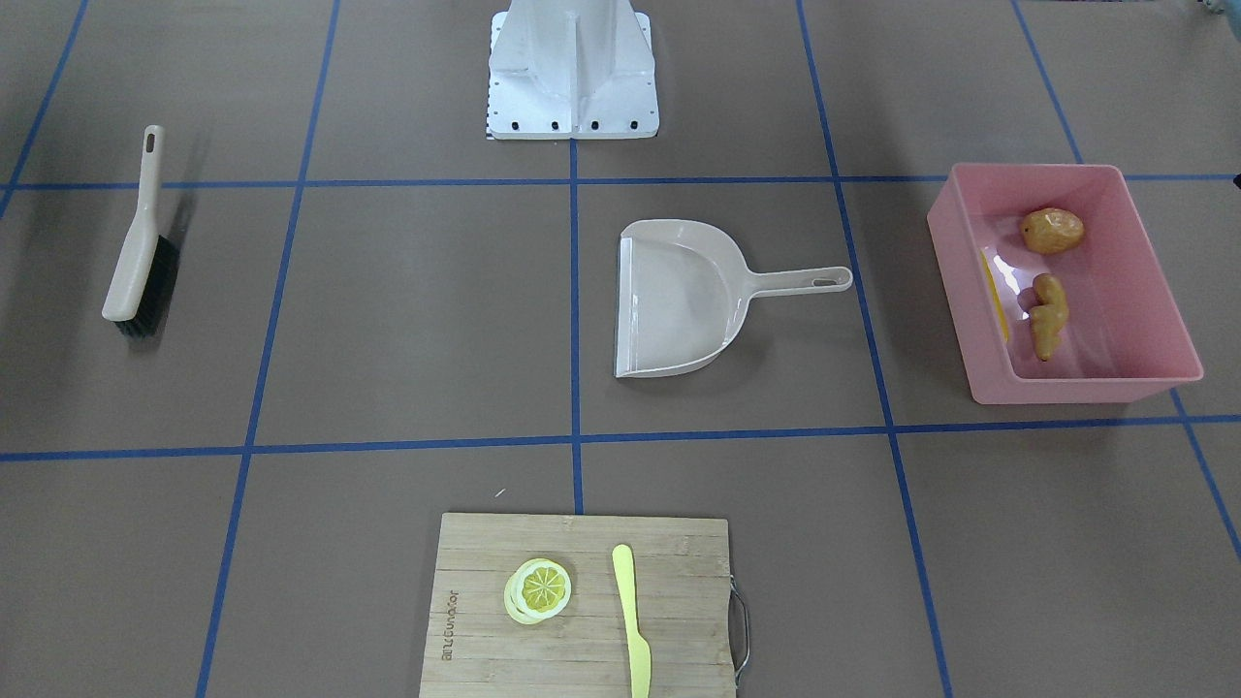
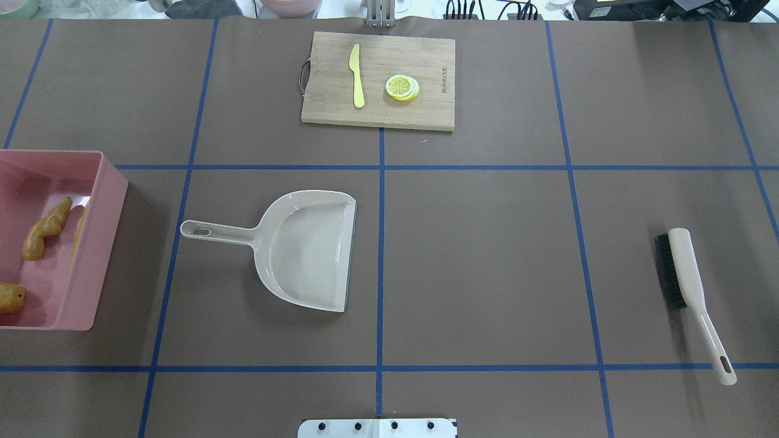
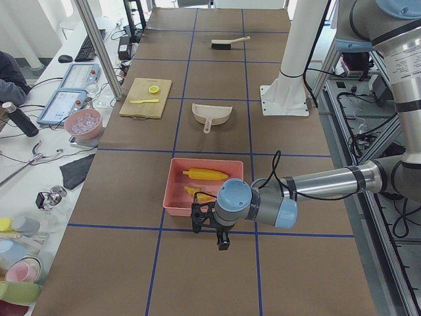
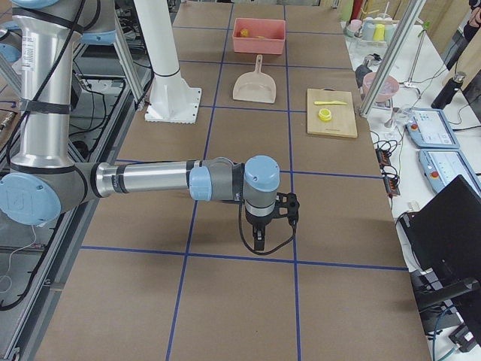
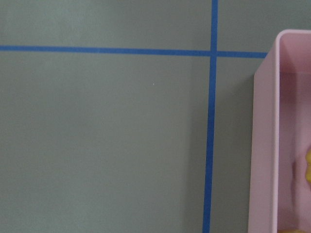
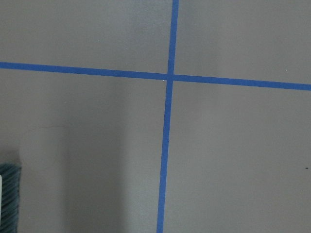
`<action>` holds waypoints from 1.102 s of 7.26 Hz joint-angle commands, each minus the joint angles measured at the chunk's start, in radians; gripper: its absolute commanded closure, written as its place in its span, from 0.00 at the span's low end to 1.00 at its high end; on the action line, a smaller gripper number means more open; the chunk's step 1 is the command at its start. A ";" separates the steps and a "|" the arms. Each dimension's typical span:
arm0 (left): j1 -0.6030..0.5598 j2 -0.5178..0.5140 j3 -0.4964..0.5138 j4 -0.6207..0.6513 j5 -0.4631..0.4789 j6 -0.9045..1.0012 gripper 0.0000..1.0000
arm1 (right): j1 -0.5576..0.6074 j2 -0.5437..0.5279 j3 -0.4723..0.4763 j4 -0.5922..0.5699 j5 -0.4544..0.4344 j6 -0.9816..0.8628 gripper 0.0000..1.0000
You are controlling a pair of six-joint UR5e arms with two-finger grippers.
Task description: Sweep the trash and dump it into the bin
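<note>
The pink bin (image 1: 1086, 390) stands at the table's end on my left arm's side. In it lie the brown potato (image 1: 1052, 231), the tan ginger root (image 1: 1048, 315) and the yellow corn cob (image 3: 206, 174), which lies along one wall. The left wrist view catches the bin's wall (image 5: 265, 145) and part of its inside, with bits of the food. My left gripper (image 3: 223, 242) hangs over the table just beside the bin, seen only in the exterior left view; it is open. My right gripper (image 4: 259, 242) points down at bare table, seen only in the exterior right view; it is open too.
A beige dustpan (image 2: 304, 249) lies mid-table with nothing in it, handle toward the bin. A beige brush (image 2: 688, 280) with black bristles lies on the right arm's side. A wooden cutting board (image 2: 426, 61) at the far edge carries a lemon slice (image 2: 402, 87) and a yellow knife (image 2: 356, 76).
</note>
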 commanded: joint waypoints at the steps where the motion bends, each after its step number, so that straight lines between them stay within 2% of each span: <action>1: -0.029 -0.051 0.010 0.048 -0.001 -0.044 0.01 | 0.001 0.002 -0.005 0.002 -0.002 0.009 0.00; 2: -0.028 -0.119 -0.008 0.185 0.005 -0.063 0.01 | 0.001 0.017 -0.022 0.002 -0.004 0.009 0.00; 3: -0.020 -0.179 -0.002 0.234 0.043 -0.060 0.01 | 0.001 0.043 -0.047 0.001 -0.004 0.009 0.00; 5: -0.006 -0.170 -0.044 0.227 0.086 -0.047 0.01 | 0.001 0.045 -0.050 0.001 -0.004 0.009 0.00; 6: -0.005 -0.170 -0.020 0.216 0.088 -0.046 0.01 | 0.001 0.045 -0.048 0.001 -0.004 0.009 0.00; 8: -0.005 -0.137 -0.029 0.207 0.106 0.093 0.01 | 0.001 0.045 -0.048 0.002 -0.002 0.009 0.00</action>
